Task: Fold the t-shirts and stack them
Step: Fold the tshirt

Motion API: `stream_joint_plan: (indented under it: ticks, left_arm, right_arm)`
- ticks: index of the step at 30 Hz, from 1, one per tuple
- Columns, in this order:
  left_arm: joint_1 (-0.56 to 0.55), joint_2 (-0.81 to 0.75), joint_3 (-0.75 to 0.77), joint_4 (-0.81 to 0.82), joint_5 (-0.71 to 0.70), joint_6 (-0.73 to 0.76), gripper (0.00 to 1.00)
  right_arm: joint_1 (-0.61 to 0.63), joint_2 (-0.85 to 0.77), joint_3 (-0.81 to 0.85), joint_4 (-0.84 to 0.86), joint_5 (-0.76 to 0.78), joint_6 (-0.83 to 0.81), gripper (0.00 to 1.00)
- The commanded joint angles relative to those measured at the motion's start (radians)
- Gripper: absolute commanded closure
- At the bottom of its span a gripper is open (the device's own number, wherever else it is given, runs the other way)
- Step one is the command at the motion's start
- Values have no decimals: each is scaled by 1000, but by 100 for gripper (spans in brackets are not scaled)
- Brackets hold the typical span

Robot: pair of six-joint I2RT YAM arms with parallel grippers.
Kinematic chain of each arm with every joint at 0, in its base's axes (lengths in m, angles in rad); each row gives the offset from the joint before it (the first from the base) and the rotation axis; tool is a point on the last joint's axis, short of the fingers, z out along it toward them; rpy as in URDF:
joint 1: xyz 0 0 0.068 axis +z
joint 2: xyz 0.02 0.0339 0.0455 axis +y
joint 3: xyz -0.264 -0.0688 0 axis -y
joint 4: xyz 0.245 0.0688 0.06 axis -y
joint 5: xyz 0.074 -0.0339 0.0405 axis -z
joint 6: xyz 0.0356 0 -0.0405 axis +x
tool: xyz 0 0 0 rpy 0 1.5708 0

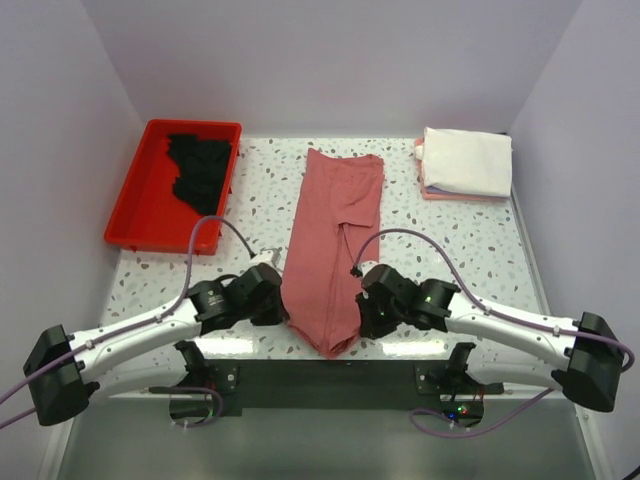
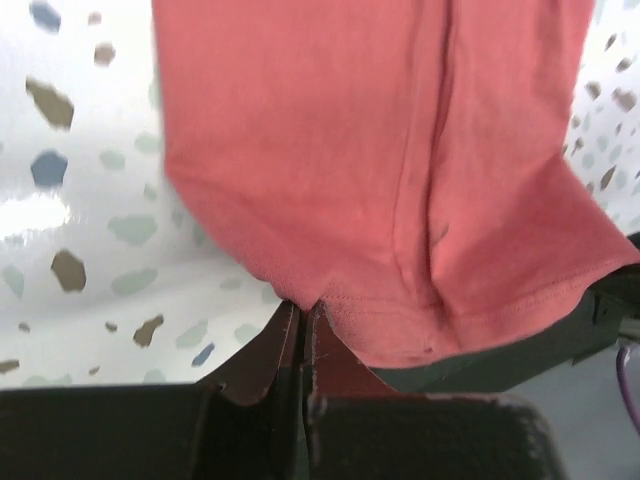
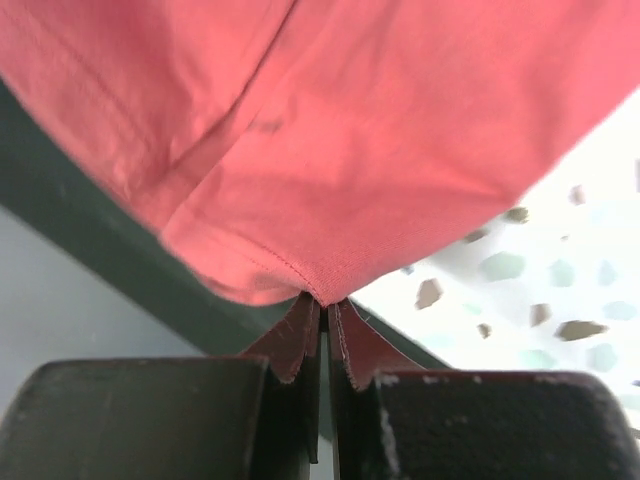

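- Left gripper (image 2: 303, 325): jaws are closed on the near hem of the dusty-rose t-shirt (image 1: 332, 235), lower centre of the left wrist view. A pinch of cloth is seen between the pads.
- Right gripper (image 3: 325, 308): it is likewise clamped shut on the same hem, at the other near corner. The stitched edge is seen rising out of the fingertips.
- Reason for the hold, as judged: the two near corners are taken together so that the near end can be lifted and carried over the far end for a crosswise fold.
- The shirt is laid in the middle of the speckled table (image 1: 450, 250), already narrowed into a long strip. Its near tip is at the table edge, just short of the dark base rail.
- Long axis: it runs from lower centre to upper centre of the top view, leaning slightly right toward the far end. The hem is pointed at the arms; no collar is made out at the far end.
- Upper left: a black shirt (image 1: 200, 165) is kept in the red tray (image 1: 125, 238), presumably waiting.
- Upper right: a white shirt (image 1: 468, 160) is stacked folded on a pinkish one (image 1: 462, 196), well apart from the strip.
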Motion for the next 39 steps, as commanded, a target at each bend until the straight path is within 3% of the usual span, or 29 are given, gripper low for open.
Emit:
stream_joint_plan:
  ticks: [1,6,17,29,39]
  left_arm:
    - [20,78,110,105,-109,87,100]
    - [123,176,200,172,-131,165,100]
    - [264,391,385,284,-134,289,100]
    - [385,552,503,355,6,386,100]
    - [421,659,578,352,15,412,99]
  right_arm:
    - [-41,-8,79,-10,169,-29,100]
    - [-246,14,88,79,140,-78,100]
    - [-426,192,211,231,149,-163,100]
    - [-537,333,295,279,102,-201,100]
    - [-600,425,337,305,65,-215,100]
